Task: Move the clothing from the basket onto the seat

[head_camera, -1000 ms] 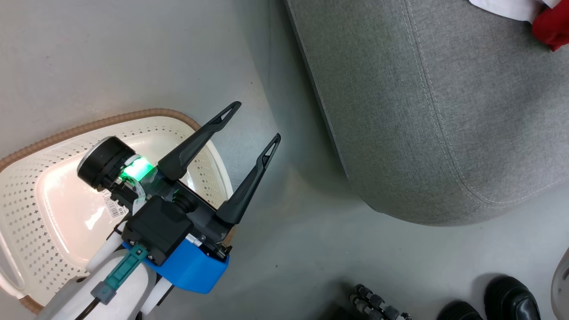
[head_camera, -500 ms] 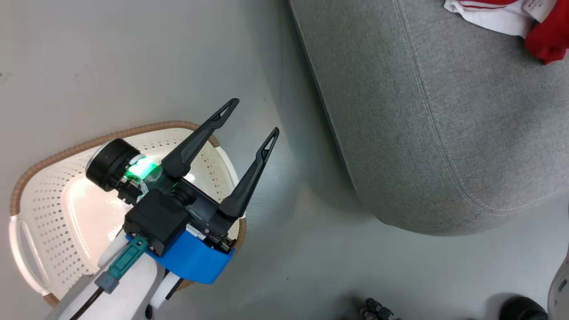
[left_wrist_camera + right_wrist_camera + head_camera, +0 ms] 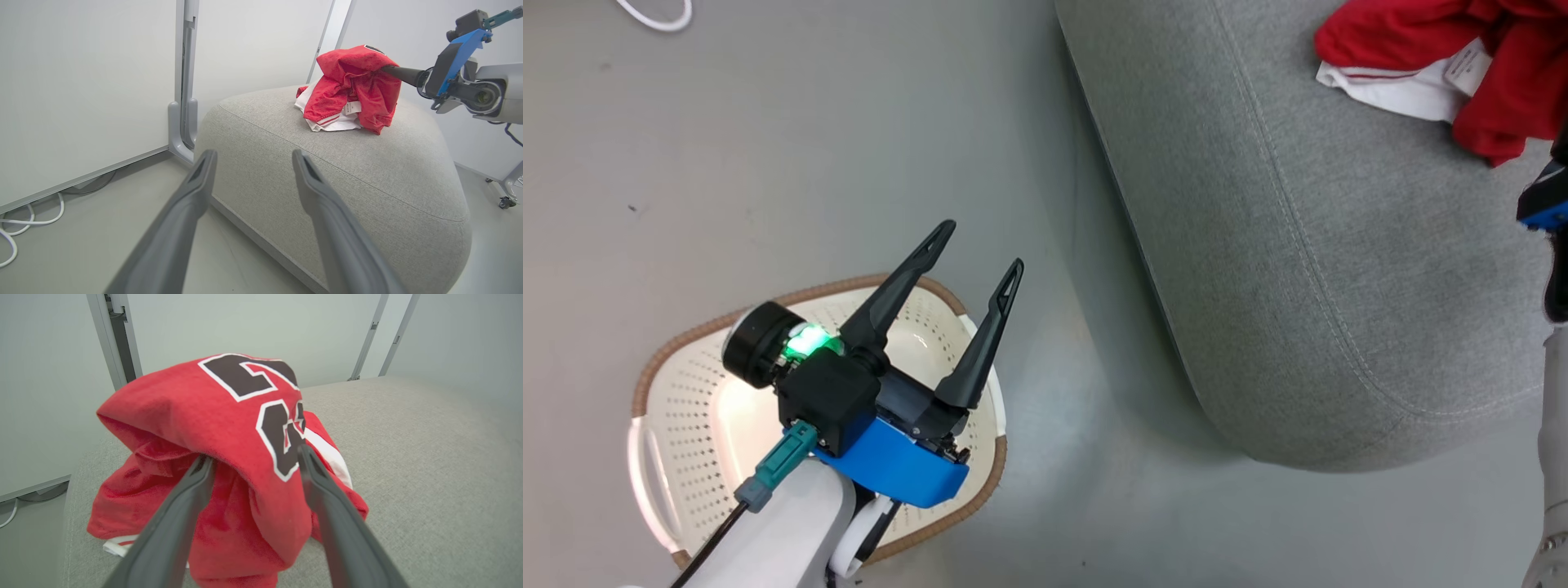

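At the left, on the pale floor, the basket, with the left gripper above its right-hand side, fingers spread wide and nothing between them, tips pointing toward the seat. Further right, the big grey cushion itself, apart from the basket across a strip of floor, bearing the clothing in a crumpled red-and-white heap on its top. At the far right, the right gripper with fingers parted too, tips pushed into the red fabric, its numbered fold draped over them.
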Controlling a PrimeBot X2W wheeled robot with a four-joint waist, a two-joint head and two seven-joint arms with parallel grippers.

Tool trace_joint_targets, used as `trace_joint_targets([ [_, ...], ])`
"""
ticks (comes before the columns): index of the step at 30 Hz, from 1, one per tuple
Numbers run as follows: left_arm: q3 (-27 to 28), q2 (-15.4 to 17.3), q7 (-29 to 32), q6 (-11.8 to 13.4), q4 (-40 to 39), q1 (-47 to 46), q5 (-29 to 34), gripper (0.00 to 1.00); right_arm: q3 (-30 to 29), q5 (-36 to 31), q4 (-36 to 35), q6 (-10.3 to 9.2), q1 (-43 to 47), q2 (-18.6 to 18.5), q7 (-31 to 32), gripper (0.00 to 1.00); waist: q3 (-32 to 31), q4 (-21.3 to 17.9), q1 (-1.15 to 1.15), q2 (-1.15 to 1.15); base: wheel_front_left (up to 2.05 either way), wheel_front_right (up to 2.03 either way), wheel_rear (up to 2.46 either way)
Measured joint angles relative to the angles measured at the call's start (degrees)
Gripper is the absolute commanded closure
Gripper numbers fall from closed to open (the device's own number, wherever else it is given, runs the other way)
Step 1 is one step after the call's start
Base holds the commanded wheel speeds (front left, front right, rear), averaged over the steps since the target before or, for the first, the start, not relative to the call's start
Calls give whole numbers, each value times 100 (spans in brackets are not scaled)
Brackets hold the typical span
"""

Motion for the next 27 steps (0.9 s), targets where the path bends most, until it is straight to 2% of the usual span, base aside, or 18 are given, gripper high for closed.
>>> trace_joint_targets([
  [9, 77, -381, -146, 0, 645, 304, -174, 0, 324, 98, -163, -1, 627, -51, 1, 0, -707, 185, -1, 0, 0, 0, 0],
  [19, 555, -811, -164, -49, 1024, 866, -235, 0, 804, 91, -568, -1, 1491, -80, 31, 0, -1574, 414, -1, 0, 0, 0, 0],
  [27, 983, -1103, -164, -122, 1273, 1367, -149, 0, 994, 391, -1296, -1, 2345, 75, 163, 0, -2216, 697, -2, 0, 0, 0, 0],
])
